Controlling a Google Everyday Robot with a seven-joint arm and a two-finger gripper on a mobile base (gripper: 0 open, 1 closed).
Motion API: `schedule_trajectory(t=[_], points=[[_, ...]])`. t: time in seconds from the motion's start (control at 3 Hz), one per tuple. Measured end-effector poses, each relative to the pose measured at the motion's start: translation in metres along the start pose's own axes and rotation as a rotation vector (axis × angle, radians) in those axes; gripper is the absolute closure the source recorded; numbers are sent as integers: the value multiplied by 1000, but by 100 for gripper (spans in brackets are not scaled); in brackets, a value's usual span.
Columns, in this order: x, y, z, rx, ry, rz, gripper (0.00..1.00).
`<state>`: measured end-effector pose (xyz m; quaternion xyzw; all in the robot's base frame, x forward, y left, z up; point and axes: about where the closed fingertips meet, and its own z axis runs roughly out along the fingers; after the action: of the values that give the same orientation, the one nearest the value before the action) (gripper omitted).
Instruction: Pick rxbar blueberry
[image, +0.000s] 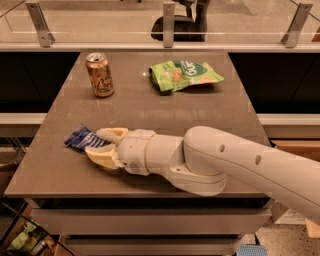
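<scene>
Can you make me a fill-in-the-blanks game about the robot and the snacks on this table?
The robot's hand is at the bar with the ____ wrapper. The bag at the back of the table is coloured ____. The table holds just ____ can.
Missing words: blue, green, one.
</scene>
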<state>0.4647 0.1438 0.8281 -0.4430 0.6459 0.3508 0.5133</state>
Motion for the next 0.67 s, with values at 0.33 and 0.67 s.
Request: schedule_trajectory(t=[0.33, 0.67], points=[[-8, 1, -4, 2, 1, -16, 100], [-23, 4, -7, -7, 0, -40, 100]])
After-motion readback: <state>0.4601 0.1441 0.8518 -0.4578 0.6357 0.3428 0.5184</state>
